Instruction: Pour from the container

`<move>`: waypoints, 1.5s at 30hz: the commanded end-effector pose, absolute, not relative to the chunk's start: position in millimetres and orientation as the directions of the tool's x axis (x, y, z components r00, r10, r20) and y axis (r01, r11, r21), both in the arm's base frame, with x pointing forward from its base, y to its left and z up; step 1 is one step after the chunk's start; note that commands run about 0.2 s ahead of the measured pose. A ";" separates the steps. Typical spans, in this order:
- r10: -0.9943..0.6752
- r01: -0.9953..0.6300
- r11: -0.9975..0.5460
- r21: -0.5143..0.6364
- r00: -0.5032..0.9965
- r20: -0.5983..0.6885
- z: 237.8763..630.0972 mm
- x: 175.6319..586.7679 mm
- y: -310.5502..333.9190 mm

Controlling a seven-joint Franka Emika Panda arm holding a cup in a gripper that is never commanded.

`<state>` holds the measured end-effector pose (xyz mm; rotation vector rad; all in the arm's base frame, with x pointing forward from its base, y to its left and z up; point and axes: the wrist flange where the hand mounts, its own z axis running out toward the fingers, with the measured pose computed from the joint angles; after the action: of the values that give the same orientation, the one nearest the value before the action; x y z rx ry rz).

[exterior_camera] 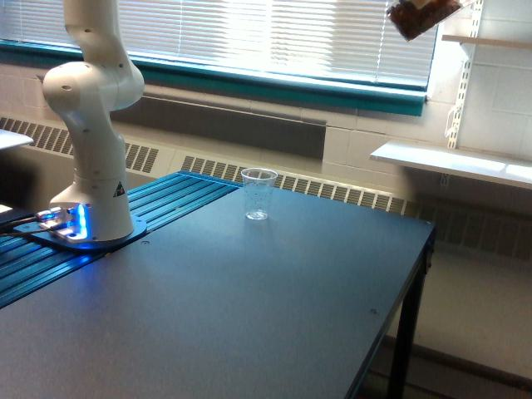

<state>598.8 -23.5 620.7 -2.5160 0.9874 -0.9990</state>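
The container (421,17) hangs at the top edge of the exterior view, right of centre. It is a clear vessel, tilted, with dark brown contents inside. Its upper part is cut off by the frame edge, and the gripper holding it is out of view above. A small clear tapered cup (258,194) with faint markings stands upright on the dark table (249,316), far below the container and towards the exterior view's left. The cup looks empty.
The arm's white base (91,166) stands on a blue-lit mount at the exterior view's left, on a ribbed blue strip (179,195). The table's right edge (416,274) drops to the floor. White wall shelves (453,158) sit at the right, under the container.
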 end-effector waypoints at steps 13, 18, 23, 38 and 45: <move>-0.642 -0.464 -0.767 -0.444 0.549 0.535 626.8 598.3 -16.8; -0.615 -0.441 -0.788 -0.429 0.564 0.551 626.8 595.5 -15.0; -0.595 -0.424 -0.804 -0.418 0.572 0.564 625.5 589.7 -14.9; -0.555 -0.381 -0.831 -0.404 0.588 0.588 615.2 552.5 -17.0; -0.527 -0.360 -0.850 -0.385 0.609 0.593 602.6 530.0 -14.1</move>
<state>543.3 -17.2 605.1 -2.5783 0.8128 -1.0461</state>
